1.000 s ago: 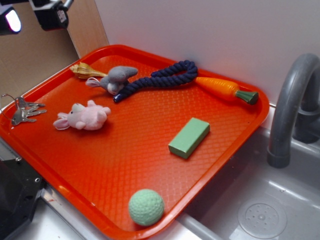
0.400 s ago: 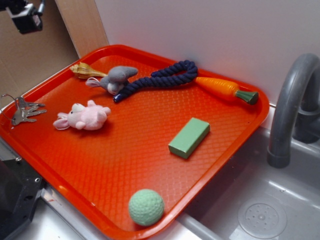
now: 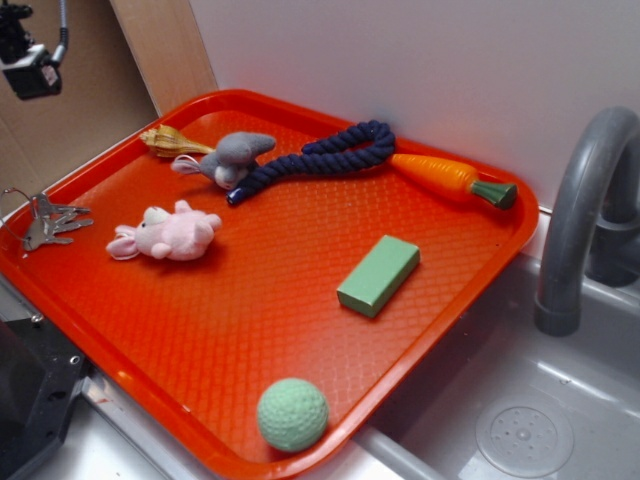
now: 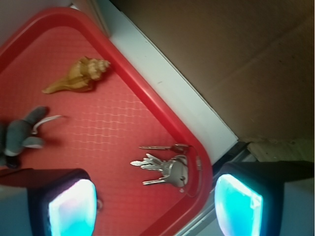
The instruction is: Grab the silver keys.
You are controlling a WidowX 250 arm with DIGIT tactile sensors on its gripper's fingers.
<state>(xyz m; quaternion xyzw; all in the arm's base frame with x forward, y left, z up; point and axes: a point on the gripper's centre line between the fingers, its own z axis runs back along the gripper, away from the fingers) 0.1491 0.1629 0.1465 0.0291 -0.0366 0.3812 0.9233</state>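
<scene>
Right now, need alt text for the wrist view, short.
Seen from above, the silver keys lie on a red tray near its corner, between the two open, glowing fingertips of the gripper. A tan seashell lies farther up the tray, and a grey plush toy is at the left edge.

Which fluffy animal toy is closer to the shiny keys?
The pink plush toy. It lies right beside the silver keys, while the grey plush toy sits farther back, next to the seashell.

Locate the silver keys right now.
In the exterior view the silver keys lie at the red tray's far left corner, left of the pink plush toy, their ring overhanging the rim.
</scene>
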